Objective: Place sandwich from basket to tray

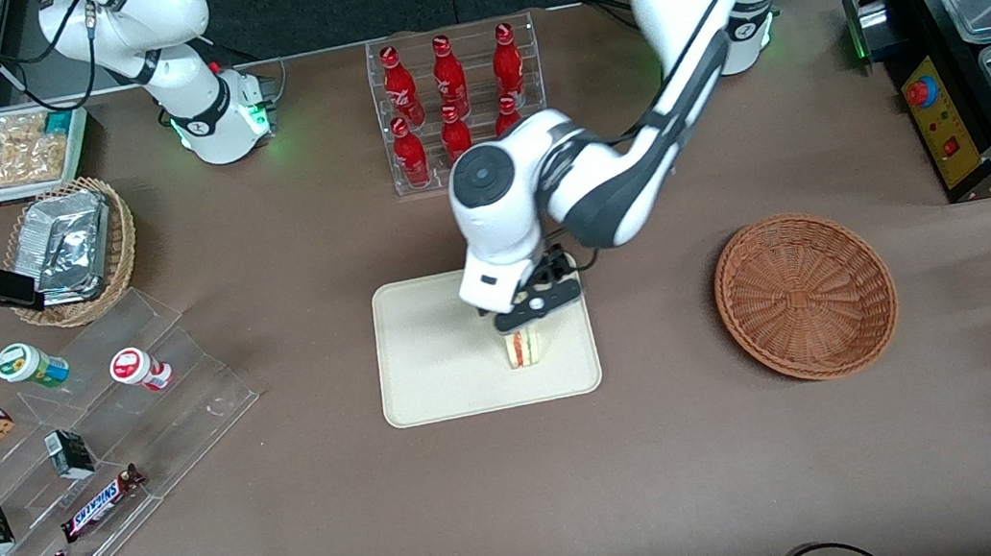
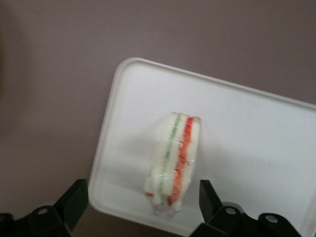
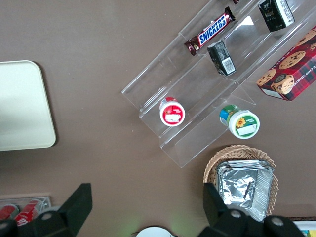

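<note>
Sandwich [image 1: 522, 348] lies on tray [image 1: 431, 374], toward its 3 o'clock edge in front view. Gripper [image 1: 535, 309] well above it, fingers [image 2: 74, 202] spread, touching nothing. Basket [image 1: 805, 295] sits toward working arm's end.

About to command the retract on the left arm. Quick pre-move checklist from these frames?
1. Sandwich on the tray, inside the rim: ok.
2. End effector open, fingers apart from the bread on both sides: ok.
3. Sandwich stable: it stands on edge with the filling layers showing; whether it stays up cannot tell.
4. Basket empty, nothing left to move: ok.
5. Path straight up above the tray: ok, nothing shows over the end effector but its own arm.
6. Bottle rack stands farther from the front camera than the tray, apart from it: ok.
</note>
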